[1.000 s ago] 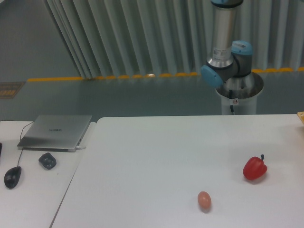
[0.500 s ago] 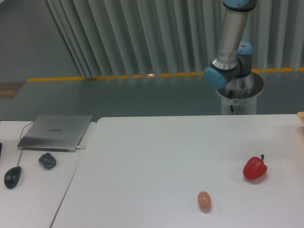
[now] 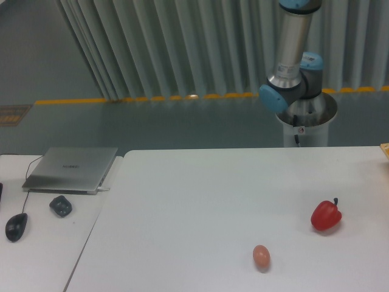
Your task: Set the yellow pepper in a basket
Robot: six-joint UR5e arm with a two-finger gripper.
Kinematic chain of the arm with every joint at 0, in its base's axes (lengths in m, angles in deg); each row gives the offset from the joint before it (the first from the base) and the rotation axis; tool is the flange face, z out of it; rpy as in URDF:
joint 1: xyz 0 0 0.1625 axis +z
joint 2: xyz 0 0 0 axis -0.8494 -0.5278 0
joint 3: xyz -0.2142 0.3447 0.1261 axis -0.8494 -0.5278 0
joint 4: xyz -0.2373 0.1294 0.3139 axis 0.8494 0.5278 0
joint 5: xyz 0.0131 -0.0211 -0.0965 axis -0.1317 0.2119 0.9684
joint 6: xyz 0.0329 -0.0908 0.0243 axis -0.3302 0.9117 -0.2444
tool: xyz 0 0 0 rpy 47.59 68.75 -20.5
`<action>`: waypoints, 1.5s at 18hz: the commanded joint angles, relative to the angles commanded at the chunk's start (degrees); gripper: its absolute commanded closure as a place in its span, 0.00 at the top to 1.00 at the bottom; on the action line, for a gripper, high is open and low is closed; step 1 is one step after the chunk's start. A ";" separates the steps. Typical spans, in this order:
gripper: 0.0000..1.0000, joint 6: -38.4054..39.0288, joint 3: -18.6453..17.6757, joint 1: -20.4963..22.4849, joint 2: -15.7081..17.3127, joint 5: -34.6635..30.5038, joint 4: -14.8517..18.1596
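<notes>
The yellow pepper is out of view. Only a sliver of the basket point(image 3: 385, 149) shows, at the right edge of the frame. My gripper is also out of view: only the arm's lower links and base point(image 3: 292, 79) show, behind the table's far edge, rising past the top of the frame.
A red bell pepper point(image 3: 326, 215) lies on the white table point(image 3: 200, 201) at the right. A small brownish-pink egg point(image 3: 261, 256) lies near the front. On the left desk are a closed laptop point(image 3: 72, 168), a mouse point(image 3: 16, 226) and a small dark object point(image 3: 61, 205).
The arm's upright link swung to the right and then part of the way back left. Nothing on the table has moved.
</notes>
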 joint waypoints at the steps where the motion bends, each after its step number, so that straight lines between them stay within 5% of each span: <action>1: 1.00 -1.05 0.00 -1.14 0.53 0.09 0.78; 10: 1.00 -21.09 0.88 -8.89 0.62 -0.26 2.90; 19: 1.00 -20.40 -0.70 -13.19 -3.24 -5.45 2.20; 27: 1.00 -20.49 -1.14 -13.64 -3.51 -5.27 2.29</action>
